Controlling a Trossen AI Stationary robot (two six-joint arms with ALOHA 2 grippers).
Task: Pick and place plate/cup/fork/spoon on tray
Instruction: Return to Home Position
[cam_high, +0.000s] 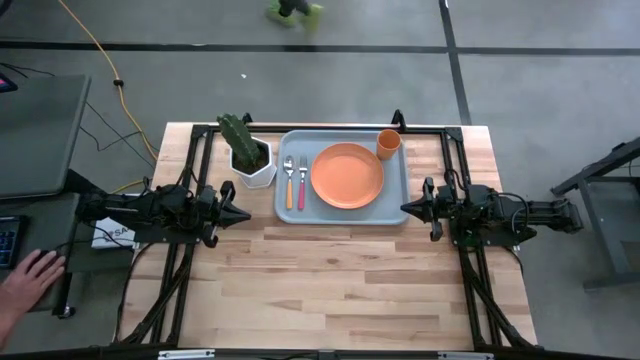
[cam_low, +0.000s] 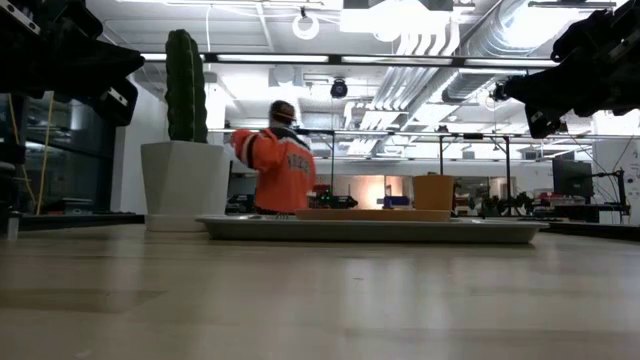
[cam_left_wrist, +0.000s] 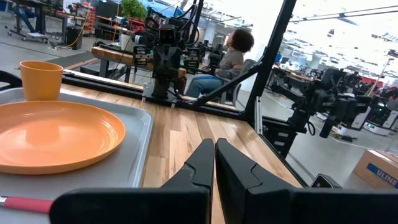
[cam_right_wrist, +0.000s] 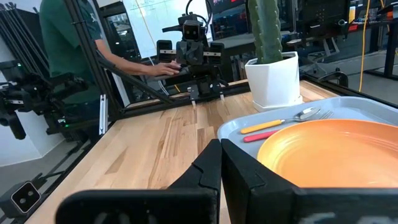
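Observation:
The pale blue-grey tray (cam_high: 395, 205) lies at the table's far middle. On it rest the orange plate (cam_high: 347, 176), the small orange cup (cam_high: 388, 144) at its far right corner, and the spoon (cam_high: 289, 183) and the pink-handled fork (cam_high: 301, 183) side by side at its left. The plate (cam_left_wrist: 53, 134) and cup (cam_left_wrist: 41, 79) show in the left wrist view, the plate (cam_right_wrist: 336, 152), spoon (cam_right_wrist: 277, 123) and fork (cam_right_wrist: 261, 135) in the right wrist view. My left gripper (cam_high: 246, 214) is shut, left of the tray. My right gripper (cam_high: 403, 209) is shut, at the tray's right edge.
A white pot with a green cactus (cam_high: 248, 155) stands just left of the tray. A person's hand (cam_high: 30, 280) rests off the table's left side. People show in the room beyond (cam_low: 278, 160). Bare wood lies toward the near edge (cam_high: 330, 290).

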